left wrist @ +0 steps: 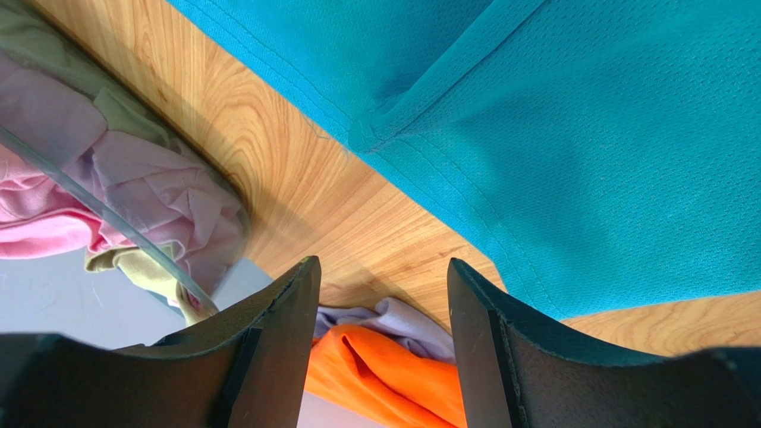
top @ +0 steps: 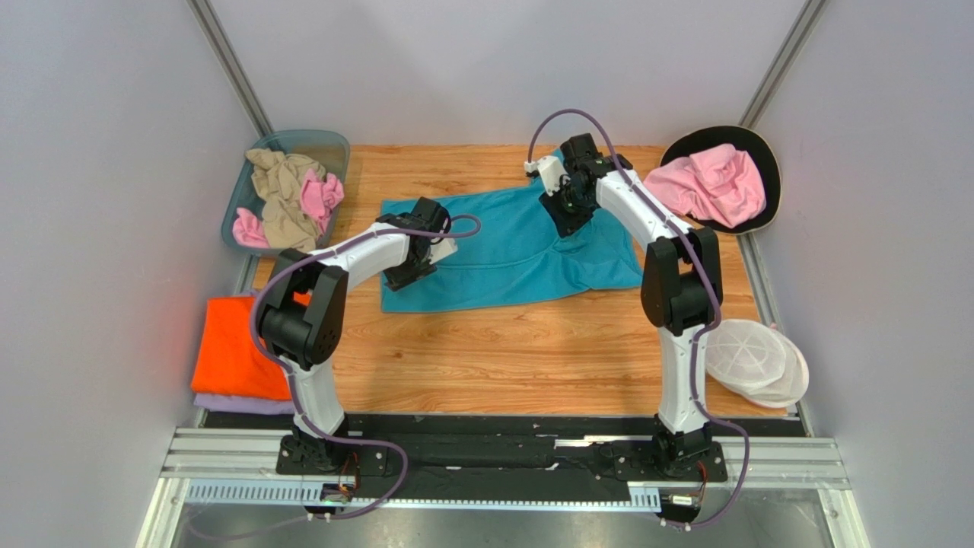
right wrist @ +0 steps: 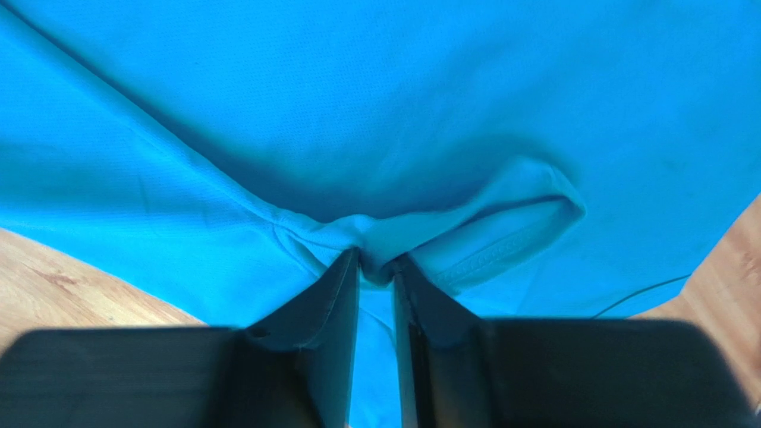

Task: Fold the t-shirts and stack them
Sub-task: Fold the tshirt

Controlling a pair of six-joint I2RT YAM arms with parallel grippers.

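A teal t-shirt (top: 515, 257) lies spread on the wooden table, partly folded. My right gripper (right wrist: 375, 263) is shut on a pinched fold of the teal t-shirt (right wrist: 384, 116) near its far right edge (top: 568, 206). My left gripper (left wrist: 384, 285) is open and empty, held above the shirt's left edge (top: 414, 265); the teal shirt (left wrist: 581, 134) fills the upper right of its view. An orange folded shirt (top: 234, 348) lies on a lavender one (top: 240, 403) at the table's left edge; both show between the left fingers (left wrist: 384, 366).
A clear bin (top: 269, 154) at the back left holds beige and pink garments. A black round tray (top: 760, 154) at the back right holds a pink garment (top: 715, 185). White caps sit at the right near edge.
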